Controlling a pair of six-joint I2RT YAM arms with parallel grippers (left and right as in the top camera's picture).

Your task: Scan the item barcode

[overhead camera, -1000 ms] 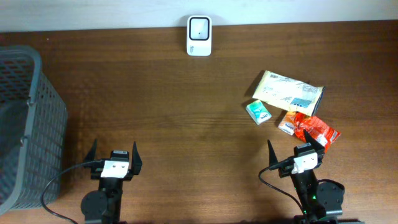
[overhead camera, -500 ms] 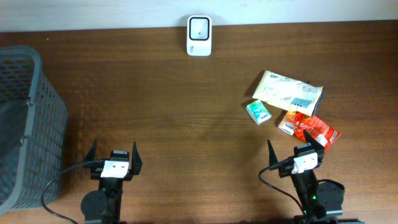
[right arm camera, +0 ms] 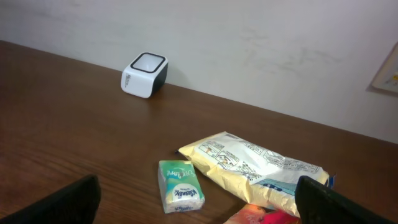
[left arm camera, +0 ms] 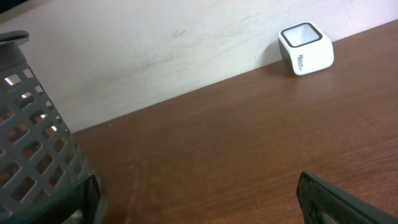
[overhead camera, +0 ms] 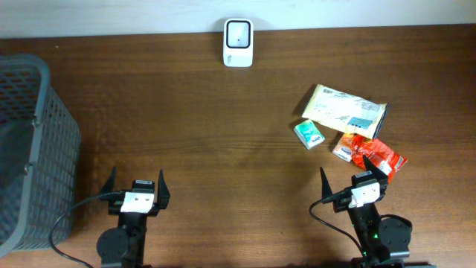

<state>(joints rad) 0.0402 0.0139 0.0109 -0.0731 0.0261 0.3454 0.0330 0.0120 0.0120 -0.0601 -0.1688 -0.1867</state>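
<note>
Two claws sit at the near edge of the dark brown wooden desk (overhead camera: pixel 201 126), one on each side.

The left claw (overhead camera: pixel 136 180) has its fingers spread wide with nothing between them. Its wrist view shows only bare desk in the gap.

The right claw (overhead camera: pixel 352 179) is also spread wide and holds nothing. From above, its outer finger overlaps the corner of the red crinkly packet (overhead camera: pixel 379 156); I cannot tell whether they touch.

Items to scan: four lie in a cluster on the right half of the desk, just ahead of the right claw.
- The pale yellow printed pouch (overhead camera: pixel 346 110) lies flat, farthest from the claw.
- The small green-and-white tissue pack (overhead camera: pixel 309 134) lies just beside the pouch's left corner, tilted.
- The small orange-and-white box (overhead camera: pixel 343 150) sits between the pouch and the red packet, touching or nearly touching both.
- The red crinkly packet is nearest the claw.

No barcode is readable on any of them.

The white cube-shaped scanner with a dark window (overhead camera: pixel 238 43) stands at the far edge of the desk against the pale wall, near centre and well apart from the cluster — it shows in both wrist views (left arm camera: pixel 306 48) (right arm camera: pixel 144 74).

The grey plastic mesh basket (overhead camera: pixel 30 149) stands at the desk's left edge, beside the left arm.
</note>
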